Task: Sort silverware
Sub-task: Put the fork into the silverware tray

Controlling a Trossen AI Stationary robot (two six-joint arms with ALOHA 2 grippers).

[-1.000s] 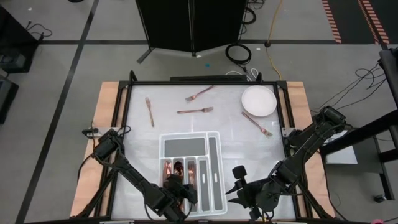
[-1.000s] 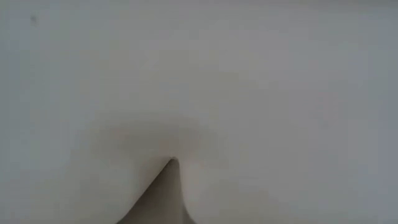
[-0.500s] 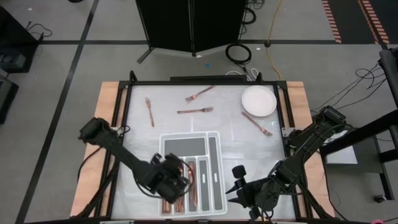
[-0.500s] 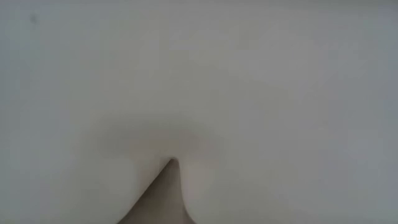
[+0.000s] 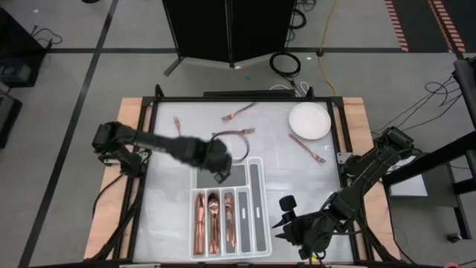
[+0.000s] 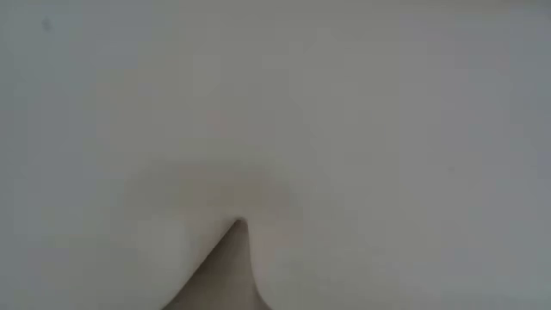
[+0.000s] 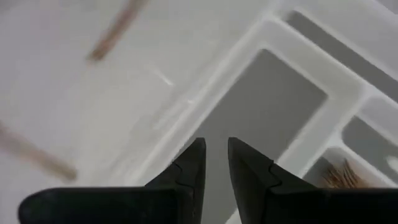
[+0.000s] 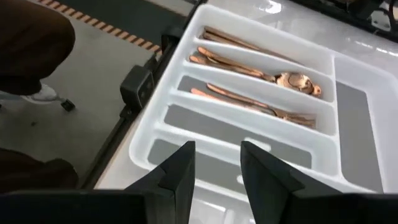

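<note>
Copper silverware (image 5: 213,218) inside white tray (image 5: 255,212)

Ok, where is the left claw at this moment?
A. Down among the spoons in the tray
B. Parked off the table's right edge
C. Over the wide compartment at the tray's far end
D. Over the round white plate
C: in the high view the left claw sits over the wide far compartment of the white tray, empty.

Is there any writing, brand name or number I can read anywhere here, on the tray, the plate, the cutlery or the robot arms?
None: no readable text in any view.
White divided tray: plain.
Round white plate: plain.
Copper silverware: any stamp too small to tell.
Low view: only a pale blur.
</note>
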